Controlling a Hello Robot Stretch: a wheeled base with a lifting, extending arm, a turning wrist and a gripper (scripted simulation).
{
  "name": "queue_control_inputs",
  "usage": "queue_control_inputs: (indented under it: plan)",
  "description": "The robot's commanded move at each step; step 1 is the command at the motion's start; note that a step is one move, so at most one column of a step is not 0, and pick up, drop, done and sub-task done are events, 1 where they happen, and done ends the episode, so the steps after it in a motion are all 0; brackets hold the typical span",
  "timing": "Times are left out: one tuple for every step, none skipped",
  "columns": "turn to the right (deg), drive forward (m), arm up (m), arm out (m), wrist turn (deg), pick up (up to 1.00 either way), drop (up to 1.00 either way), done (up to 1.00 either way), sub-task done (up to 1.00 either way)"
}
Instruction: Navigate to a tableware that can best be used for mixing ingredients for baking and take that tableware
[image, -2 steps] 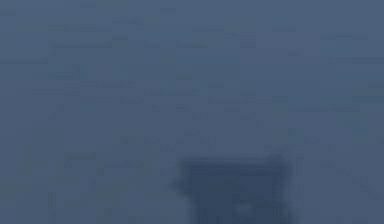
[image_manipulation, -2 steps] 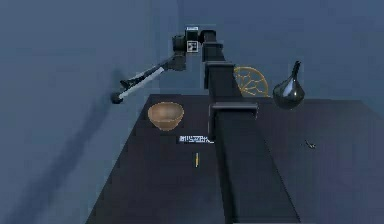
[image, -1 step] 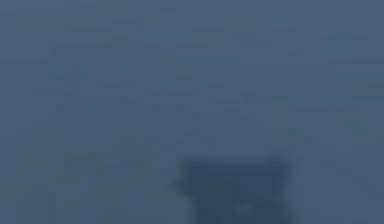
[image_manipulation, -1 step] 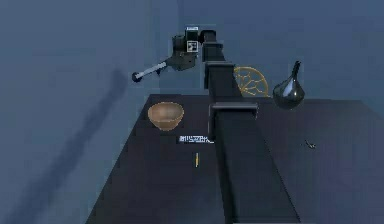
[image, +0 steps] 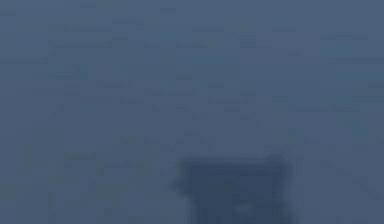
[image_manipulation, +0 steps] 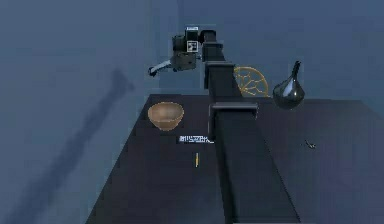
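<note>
Bowl rests on table near claw.

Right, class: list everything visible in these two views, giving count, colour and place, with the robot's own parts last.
bowl: one, tan, on the table left of the arm
vase: one, dark, far right of the table
round wiry thing: one, golden, between arm and vase
flat strip: one, dark with pale marks, near the bowl
thin stick: one, yellowish, beside the strip
table: one, dark
wall: blue, forward view
arm: one, dark bar, centre
gripper: one, dark, against wall, holds nothing
</note>
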Motion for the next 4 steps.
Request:
queue_control_inputs:
  plan:
    - [0.0,0.0,-0.26,0.0,0.0,0.0,0.0,0.0,0.0]
    - [0.0,0.0,0.0,0.0,0.0,1.0,0.0,0.0,0.0]
    - [0.0,0.0,0.1,0.0,0.0,0.0,0.0,0.0,0.0]
    - [0.0,0.0,0.0,0.0,0.0,0.0,0.0,1.0,0.0]
